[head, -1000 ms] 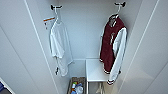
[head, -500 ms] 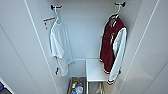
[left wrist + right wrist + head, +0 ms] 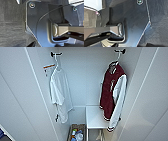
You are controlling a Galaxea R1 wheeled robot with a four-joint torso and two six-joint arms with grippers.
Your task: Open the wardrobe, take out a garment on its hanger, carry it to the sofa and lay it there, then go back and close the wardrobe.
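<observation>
The wardrobe [image 3: 85, 77] stands open in front of me, its white doors [image 3: 20, 102] swung out to both sides. Inside on the right hangs the garment [image 3: 111, 92], a dark maroon jacket with white sleeves. It hangs on its thin white hanger [image 3: 117, 60], which is hooked over a black peg [image 3: 120, 51]. Both wrist views look down past the robot's own dark plates at dark carpet [image 3: 12, 25].
A plain white shirt [image 3: 60, 94] hangs on a like hanger from the left peg [image 3: 55, 54], with an orange tag [image 3: 48, 66] beside it. A white shelf [image 3: 95, 117] sits below the jacket. A box of small items [image 3: 76, 134] lies on the wardrobe floor.
</observation>
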